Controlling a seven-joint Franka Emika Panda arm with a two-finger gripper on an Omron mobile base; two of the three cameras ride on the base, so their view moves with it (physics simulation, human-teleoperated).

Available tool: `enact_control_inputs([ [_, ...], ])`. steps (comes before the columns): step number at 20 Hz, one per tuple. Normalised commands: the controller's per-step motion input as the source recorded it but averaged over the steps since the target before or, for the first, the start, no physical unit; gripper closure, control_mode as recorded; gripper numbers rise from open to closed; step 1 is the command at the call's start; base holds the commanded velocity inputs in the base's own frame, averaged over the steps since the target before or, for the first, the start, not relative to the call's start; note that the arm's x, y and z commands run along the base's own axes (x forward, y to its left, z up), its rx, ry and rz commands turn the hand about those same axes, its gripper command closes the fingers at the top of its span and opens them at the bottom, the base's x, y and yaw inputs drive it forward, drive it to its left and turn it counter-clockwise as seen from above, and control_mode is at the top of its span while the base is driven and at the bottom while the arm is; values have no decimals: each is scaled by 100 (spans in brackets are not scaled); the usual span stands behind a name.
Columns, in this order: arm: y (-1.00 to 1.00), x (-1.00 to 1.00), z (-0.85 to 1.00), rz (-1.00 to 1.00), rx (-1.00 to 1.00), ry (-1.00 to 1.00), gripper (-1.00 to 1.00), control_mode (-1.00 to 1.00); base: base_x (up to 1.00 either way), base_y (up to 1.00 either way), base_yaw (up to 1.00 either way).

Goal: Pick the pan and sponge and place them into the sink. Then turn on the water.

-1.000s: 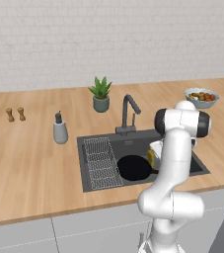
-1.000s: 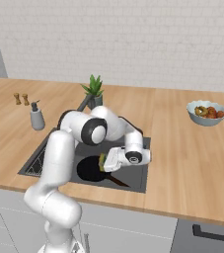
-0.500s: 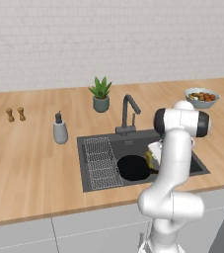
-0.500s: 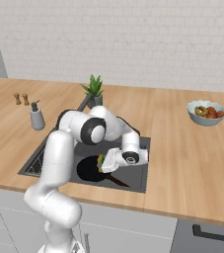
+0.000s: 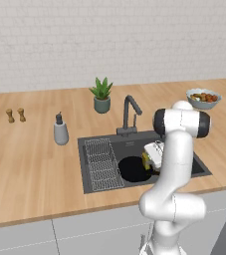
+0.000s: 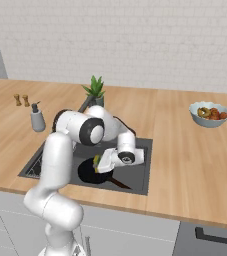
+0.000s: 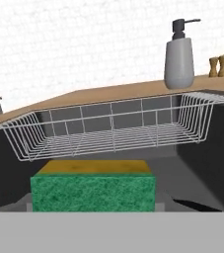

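On the counter to the far left of the fingers stand two small wooden shakers [image 5: 15, 115], then a grey soap bottle [image 5: 60, 132], well apart from the work. Next comes the sink [image 5: 98, 185], with its wire rack [image 5: 102, 163] filling the left part of the basin. In the hand view that rack lies straight ahead of the fingers, beyond the sponge [image 7: 93, 190].

The pan [image 5: 133, 169] lies flat on the basin floor, below and just left of the gripper [image 5: 146, 160]; in the right base view its handle [image 6: 119, 183] runs toward the front wall of the sink. It looks stiff and fairly heavy, best lifted by the handle or the rim, though it already sits where the task wants it.

The sponge [image 6: 96, 162] sits right at the fingertips, low over the pan and inside the basin. It fills the space where the fingers would show, so I judge they are clamped on it, green face toward the camera and yellow face on top. It should be light, soft and squashy, with little risk of slipping and no risk of breaking if dropped; a grip across its short sides suits it.

Behind the gripper stands the dark faucet [image 5: 129, 113], with no water running, beside a potted plant [image 5: 102, 94]. Far to the right is a bowl of fruit [image 5: 203, 97].
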Motion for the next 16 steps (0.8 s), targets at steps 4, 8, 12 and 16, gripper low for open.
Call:
enact_control_inputs([
  [4,26,0,-2,0,-7,0,100,-100,0,0,0],
  [8,15,0,-36,0,-10,2,100,-100,0,0,0],
  [12,7,5,-49,0,-8,3,100,-100,0,0,0],
  [16,0,19,-39,0,-2,4,100,-100,0,0,0],
])
